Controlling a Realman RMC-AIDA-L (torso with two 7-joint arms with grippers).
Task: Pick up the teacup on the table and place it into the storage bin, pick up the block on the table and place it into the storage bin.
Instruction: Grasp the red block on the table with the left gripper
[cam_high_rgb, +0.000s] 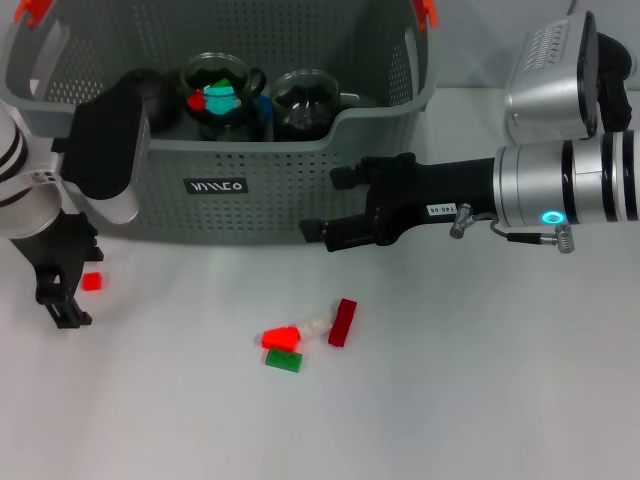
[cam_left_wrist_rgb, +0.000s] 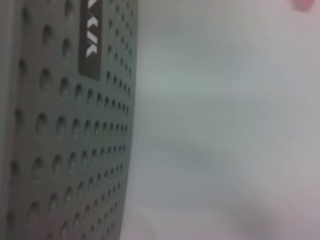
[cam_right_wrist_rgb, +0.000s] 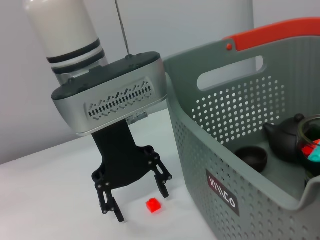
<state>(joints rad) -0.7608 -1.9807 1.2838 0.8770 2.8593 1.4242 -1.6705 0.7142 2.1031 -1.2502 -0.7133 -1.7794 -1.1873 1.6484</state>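
My left claw (cam_high_rgb: 62, 300) hangs open beside the small red block (cam_high_rgb: 92, 282) on the desk (cam_high_rgb: 480, 400), by the storage bin (cam_high_rgb: 260, 190); descending off-centre could knock it away. Right claw (cam_high_rgb: 335, 215): open, empty.

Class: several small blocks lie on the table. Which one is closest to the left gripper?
The lone small red cube, right beside the open left gripper near the storage bin; the other blocks cluster mid-table.

Matt perforated plastic storage bin (cam_high_rgb: 300, 170)
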